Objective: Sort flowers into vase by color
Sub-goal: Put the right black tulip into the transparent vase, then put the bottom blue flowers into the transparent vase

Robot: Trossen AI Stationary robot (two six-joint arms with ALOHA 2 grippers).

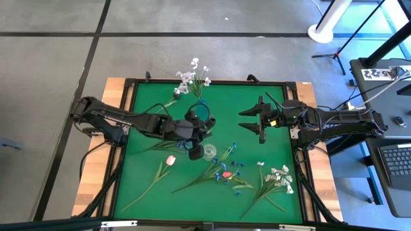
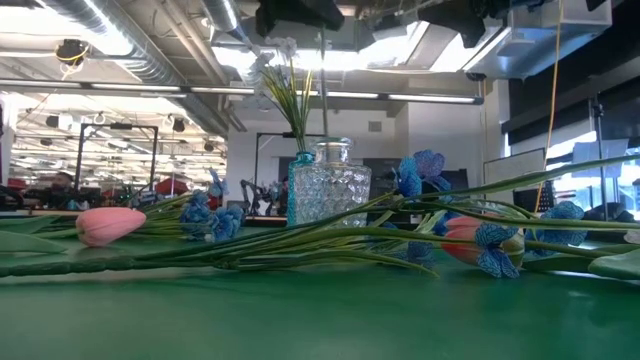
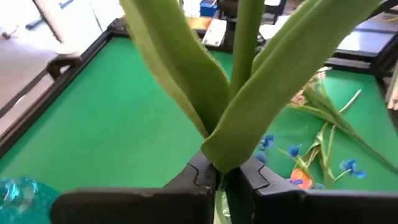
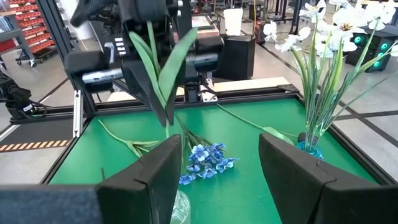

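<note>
My left gripper (image 1: pixel 192 128) hangs over the mat's middle, shut on a green stem with two broad leaves (image 3: pixel 224 112); its blossom does not show. In the low view a thin stem (image 2: pixel 322 90) stands straight above the mouth of the clear glass vase (image 2: pixel 330 185). A teal vase (image 1: pixel 200 108) near the far edge holds white blossoms (image 1: pixel 189 76). A pink tulip (image 1: pixel 170 160), blue sprigs (image 1: pixel 226 165), a red bud (image 1: pixel 226 174) and white sprigs (image 1: pixel 280 176) lie flat on the mat. My right gripper (image 1: pixel 247 120) hovers open at right of centre. My left gripper pinches the stem just where the two leaves branch off (image 3: pixel 219 163), between both fingers (image 3: pixel 200 174). It comes from above, slanted more toward level than down. The leaves (image 4: pixel 163 68) rise past the gripper, and the bare stem (image 4: pixel 174 129) hangs below it toward the clear vase (image 4: pixel 180 208).
The mat has a raised black frame (image 1: pixel 128 86). Flowers lie scattered over its near half, close to the clear vase (image 1: pixel 210 152). The mat's far-right part is bare green. A laptop (image 1: pixel 398 160) and cables sit beyond the right edge.
</note>
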